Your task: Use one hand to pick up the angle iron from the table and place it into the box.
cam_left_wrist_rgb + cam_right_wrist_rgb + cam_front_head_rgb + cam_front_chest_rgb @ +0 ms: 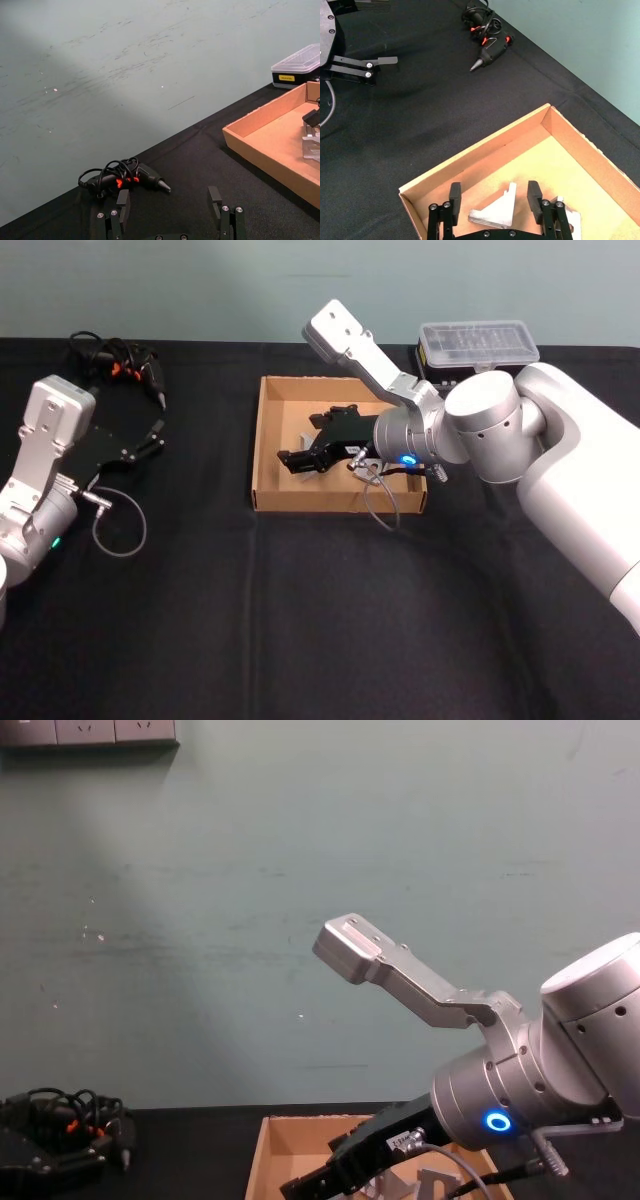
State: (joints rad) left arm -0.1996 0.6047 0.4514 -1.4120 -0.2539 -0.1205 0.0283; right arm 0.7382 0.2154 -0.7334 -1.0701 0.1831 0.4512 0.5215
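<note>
Angle iron (495,212): we see this silver bracket lying on the floor of the box, directly between the 2 fingers of the right end effector; its holed flat leg also shows at the edge of the left wrist view (311,148).
Box (268,440): we find the shallow tan cardboard tray sitting on the desk, near the middle and toward the far side.
Right end effector (492,196): we see it reaching into the box from the right, its fingers (455,192) spread apart with a clear gap on each side of the angle iron, so it grips nothing. In the head view (290,460) it sits low over the box's left half.
Left end effector (170,197): we see it parked at the left side of the desk, fingers wide apart and holding nothing.
Desk (300,620): we see a flat matte black surface.
Other items: we note a black corded tool with orange accents (125,362) at the far left, and a black case with a clear lid (478,343) just behind the box on the right.
</note>
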